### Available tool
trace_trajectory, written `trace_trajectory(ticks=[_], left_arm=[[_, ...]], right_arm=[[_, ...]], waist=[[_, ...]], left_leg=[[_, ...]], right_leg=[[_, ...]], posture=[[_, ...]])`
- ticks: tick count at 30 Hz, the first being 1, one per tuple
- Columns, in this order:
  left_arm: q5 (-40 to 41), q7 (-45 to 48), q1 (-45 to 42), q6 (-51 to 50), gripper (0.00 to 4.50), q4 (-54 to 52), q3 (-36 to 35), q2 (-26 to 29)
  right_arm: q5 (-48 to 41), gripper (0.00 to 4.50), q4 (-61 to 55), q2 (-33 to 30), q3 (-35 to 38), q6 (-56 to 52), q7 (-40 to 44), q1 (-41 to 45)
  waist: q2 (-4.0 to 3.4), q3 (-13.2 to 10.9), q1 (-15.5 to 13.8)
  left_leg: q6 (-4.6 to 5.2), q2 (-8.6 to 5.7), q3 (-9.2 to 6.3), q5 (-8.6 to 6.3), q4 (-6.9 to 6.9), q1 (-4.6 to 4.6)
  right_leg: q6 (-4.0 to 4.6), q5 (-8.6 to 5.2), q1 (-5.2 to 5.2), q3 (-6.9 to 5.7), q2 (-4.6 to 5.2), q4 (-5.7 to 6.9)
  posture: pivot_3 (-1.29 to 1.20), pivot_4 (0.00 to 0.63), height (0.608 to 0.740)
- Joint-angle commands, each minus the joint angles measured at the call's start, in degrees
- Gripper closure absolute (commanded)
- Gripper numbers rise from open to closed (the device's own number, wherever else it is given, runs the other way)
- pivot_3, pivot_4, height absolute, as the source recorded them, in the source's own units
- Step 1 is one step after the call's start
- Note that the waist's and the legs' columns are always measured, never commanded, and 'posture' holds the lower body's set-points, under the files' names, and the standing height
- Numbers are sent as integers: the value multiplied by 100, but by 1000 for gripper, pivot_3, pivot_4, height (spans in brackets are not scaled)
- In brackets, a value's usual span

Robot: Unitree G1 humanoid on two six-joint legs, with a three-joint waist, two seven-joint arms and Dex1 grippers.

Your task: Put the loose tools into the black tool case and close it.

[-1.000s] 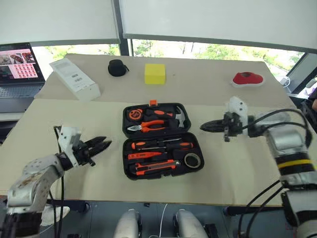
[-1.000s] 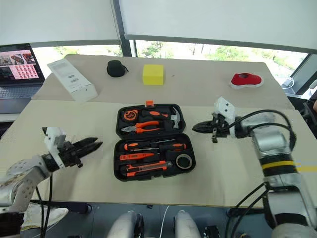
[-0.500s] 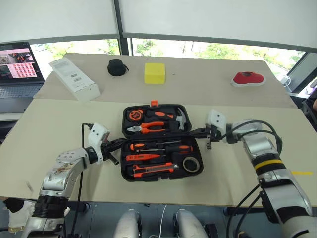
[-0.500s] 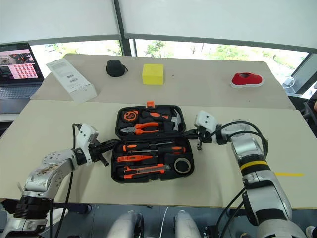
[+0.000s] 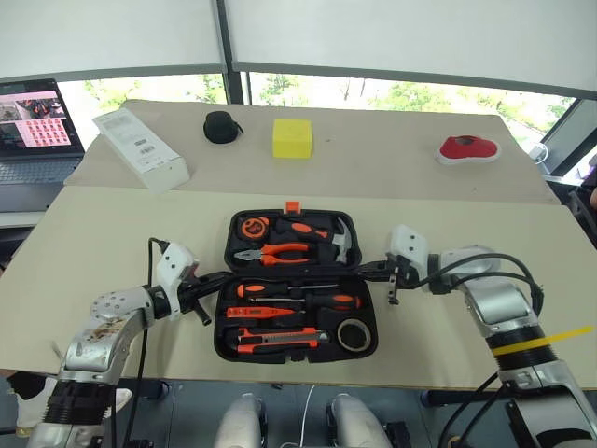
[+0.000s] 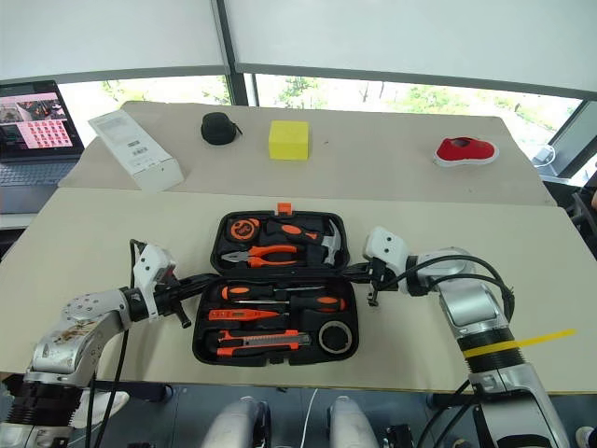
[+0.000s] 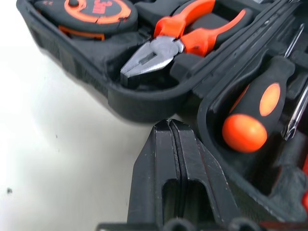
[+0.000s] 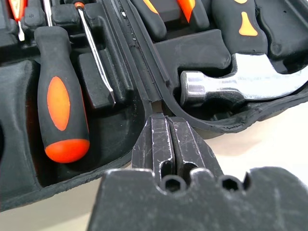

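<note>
R pincer (image 8: 169,126) shut, tips at case (image 8: 144,103) hinge.

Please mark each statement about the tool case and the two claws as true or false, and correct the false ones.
1. The black tool case lies open on the table. True.
2. Loose tools are scattered on the table beside the case. False: the screwdrivers, utility knife and tape roll all sit in the case's recesses.
3. Both claws are shut. True: the left claw and the right claw have their fingers pressed together.
4. The right claw holds the hammer. False: it holds nothing; its tip is at the case's hinge edge.
5. The pliers lie in the far half. True.
</note>
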State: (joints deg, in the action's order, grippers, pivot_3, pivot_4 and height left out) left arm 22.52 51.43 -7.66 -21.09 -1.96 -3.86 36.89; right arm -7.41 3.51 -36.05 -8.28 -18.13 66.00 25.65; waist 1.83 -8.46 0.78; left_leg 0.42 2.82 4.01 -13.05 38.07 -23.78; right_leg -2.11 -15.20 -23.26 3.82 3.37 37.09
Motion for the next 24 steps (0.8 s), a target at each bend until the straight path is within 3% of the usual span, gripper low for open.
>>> trace_trajectory(ticks=[1, 4, 9, 11, 14, 20, 24], left_arm=[[311, 5, -32, -180, 4441, -98, -421, 76], [532, -12, -6, -833, 3741, -184, -730, 424], [1027, -279, -213, -2601, 1865, -551, -1004, 1108], [1409, -275, -499, -3274, 1213, -685, -1048, 1209], [1562, -941, -1391, -4399, 64, -490, -957, 958], [1567, -1793, -2312, -5408, 64, -102, -973, 310], [1421, -2013, -2477, -5601, 64, -13, -789, 218]], right_arm=[[-403, 4500, -494, -165, 272, -670, -33, -99], [-878, 3733, -871, -385, 649, -1412, -41, -113], [-1548, 1997, -1450, -848, 946, -3008, -174, 190], [-1502, 1371, -1635, -1123, 624, -3926, -374, 589], [-1576, 284, -1321, -861, 419, -5600, -1030, 1524], [-1376, 284, -218, -23, 626, -6952, -2121, 2455], [-1350, 284, 41, 84, 415, -6901, -2423, 2564]], waist=[[0, 0, 0], [1, -1, 0], [2, -2, 6], [2, -3, 6], [14, -11, -4], [35, -8, 0], [36, -7, 0]], left_leg=[[0, 0, 0, 0, 0, 0], [0, 1, -4, 0, 0, 0], [0, 2, -14, 0, 0, 0], [0, 1, -15, 0, 1, 2], [-2, 0, -15, 4, 8, 0], [-4, -7, -29, 8, 10, -6], [-12, -11, -32, 14, 26, -101]], right_leg=[[0, 0, 0, 0, 0, 0], [0, 0, 0, 0, 0, 1], [-1, -1, -1, -1, 0, 1], [-1, -1, 1, -1, 0, 4], [0, 0, -3, -1, -1, 10], [4, 3, 0, -7, -4, 5], [2, 7, -101, -4, -3, 61]], posture=[[0, 150, 740], [0, 150, 740], [0, 150, 740], [0, 150, 740], [0, 150, 740], [0, 150, 740], [0, 150, 740]])
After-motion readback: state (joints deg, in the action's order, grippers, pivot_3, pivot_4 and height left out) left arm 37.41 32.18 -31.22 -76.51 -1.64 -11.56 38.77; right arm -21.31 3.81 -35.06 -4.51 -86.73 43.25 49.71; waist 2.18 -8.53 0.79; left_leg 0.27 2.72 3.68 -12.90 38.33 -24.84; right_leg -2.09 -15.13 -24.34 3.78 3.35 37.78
